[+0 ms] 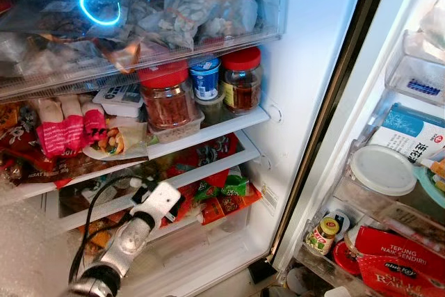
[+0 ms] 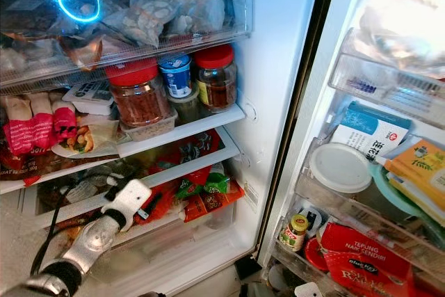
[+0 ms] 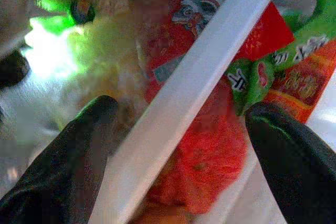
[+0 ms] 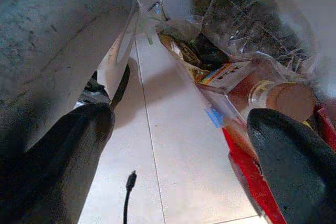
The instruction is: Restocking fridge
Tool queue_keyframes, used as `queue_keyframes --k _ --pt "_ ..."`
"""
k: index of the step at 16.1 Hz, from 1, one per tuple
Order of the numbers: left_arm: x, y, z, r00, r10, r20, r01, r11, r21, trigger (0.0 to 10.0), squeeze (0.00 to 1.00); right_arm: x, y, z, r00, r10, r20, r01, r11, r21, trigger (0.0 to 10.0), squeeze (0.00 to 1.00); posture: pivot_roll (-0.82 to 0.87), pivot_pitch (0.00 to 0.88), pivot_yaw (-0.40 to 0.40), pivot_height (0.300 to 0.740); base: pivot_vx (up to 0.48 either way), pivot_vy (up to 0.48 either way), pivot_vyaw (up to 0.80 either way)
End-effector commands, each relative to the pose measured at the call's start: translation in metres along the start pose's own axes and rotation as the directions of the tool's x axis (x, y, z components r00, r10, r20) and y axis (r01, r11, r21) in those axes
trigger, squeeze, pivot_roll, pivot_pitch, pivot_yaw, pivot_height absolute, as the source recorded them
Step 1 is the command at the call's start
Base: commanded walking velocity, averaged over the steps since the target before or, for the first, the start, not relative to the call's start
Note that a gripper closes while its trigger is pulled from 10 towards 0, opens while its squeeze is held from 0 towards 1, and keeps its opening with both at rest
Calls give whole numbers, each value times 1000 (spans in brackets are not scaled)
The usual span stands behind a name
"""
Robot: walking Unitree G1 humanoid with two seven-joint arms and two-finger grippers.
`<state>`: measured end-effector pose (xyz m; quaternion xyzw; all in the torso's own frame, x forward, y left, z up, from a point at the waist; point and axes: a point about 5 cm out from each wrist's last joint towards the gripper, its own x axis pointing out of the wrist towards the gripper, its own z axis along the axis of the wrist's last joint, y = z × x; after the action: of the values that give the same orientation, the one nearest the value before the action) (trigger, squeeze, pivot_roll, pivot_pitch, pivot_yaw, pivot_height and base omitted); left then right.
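1. Low in the open fridge (image 1: 306,53), the left claw (image 3: 178,129) reaches toward the lower drawer, its silver arm (image 1: 128,238) rising from the bottom left of the eye views.
2. Its two black fingers (image 3: 68,166) stand wide apart, holding nothing.
3. Between those fingers runs the white drawer rail (image 3: 194,82), and just behind it lie the red snack packets (image 3: 210,156) and green packets (image 3: 262,72), close to the fingertips but not gripped.
4. Those packets sit in the lower drawer (image 1: 215,193), below the white shelf (image 1: 208,133).
5. On that shelf stand two red-lidded jars (image 1: 167,95), with a blue-and-white cup (image 1: 205,78) between them and pink-wrapped packs (image 1: 62,130) to their left.
6. Door bins on the right hold a white-lidded tub (image 1: 382,170), a small yellow-capped jar (image 1: 323,234) and a red flour bag (image 1: 396,255).
7. The right claw (image 4: 178,129) hangs spread wide over pale floor tiles (image 4: 173,150), beside a clear bag of goods (image 4: 236,30).
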<state>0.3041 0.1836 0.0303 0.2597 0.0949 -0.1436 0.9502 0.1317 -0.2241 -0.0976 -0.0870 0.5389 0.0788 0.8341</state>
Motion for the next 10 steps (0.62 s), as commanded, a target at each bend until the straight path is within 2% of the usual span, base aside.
queue_keyframes --k 1,2,3,4,7,10 --pt "0 1 3 1000 2 19 -1 996 -85 10000 0 1 9 -1 999 41 -8 -41 999 -7 10000 0 -75 0 -8 643 0 0 0" --pt "-1 -1 1 1000 11 19 -8 987 -158 10000 0 1 9 -1 999 42 -9 -42 999 -9 10000 0 -73 0 -10 643 0 0 0" --pt "-3 -5 -1 999 27 25 -18 954 -300 10000 0 1 9 -1 999 44 -10 -44 999 -15 10000 0 -73 0 -10 643 0 0 0" --pt "-4 -6 -2 999 32 26 -22 947 -321 10000 0 1 9 -1 999 44 -10 -44 999 -16 10000 0 -73 0 -10 643 0 0 0" --pt "-7 -1 -5 996 82 30 -61 897 -438 10000 0 1 9 -1 999 43 -10 -44 999 -22 10000 0 -72 0 -11 643 0 0 0" --pt "-10 1 -12 994 109 -2 -95 860 -501 10000 0 1 9 0 999 45 -10 -45 999 -26 10000 0 -74 0 -11 643 0 0 0"
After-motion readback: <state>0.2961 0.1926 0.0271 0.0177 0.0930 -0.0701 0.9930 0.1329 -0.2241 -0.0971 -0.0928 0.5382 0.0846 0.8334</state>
